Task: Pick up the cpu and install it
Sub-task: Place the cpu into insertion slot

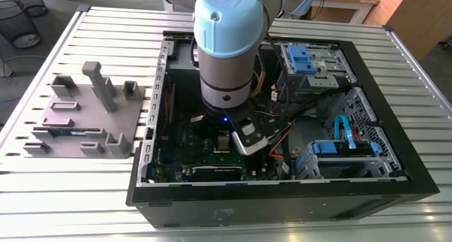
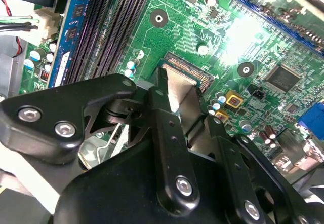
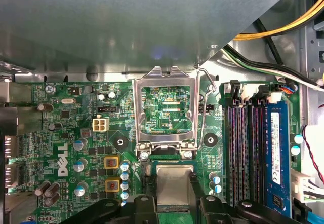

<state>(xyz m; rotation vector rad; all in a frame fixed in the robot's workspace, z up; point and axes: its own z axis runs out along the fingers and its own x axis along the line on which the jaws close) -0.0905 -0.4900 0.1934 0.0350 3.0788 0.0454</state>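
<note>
Arm point(image 1: 224, 51) reaches into the pc case point(image 1: 395, 101), pincer point(image 3: 175, 201) clamped on the cpu point(image 3: 174, 181) by two opp. edges, which keeps the contact side untouched, I'd say. Socket frame point(image 3: 164, 107) stands flipped open, so the seat's exposed. Cpu sits just beside the frame's hinge, looks level w/ the motherboard point(image 3: 76, 133), prob. to go in flat. Seated or hovering? Can't tell. Mem slots point(image 3: 243, 148) run beside the frame, apart from the pincer
</note>
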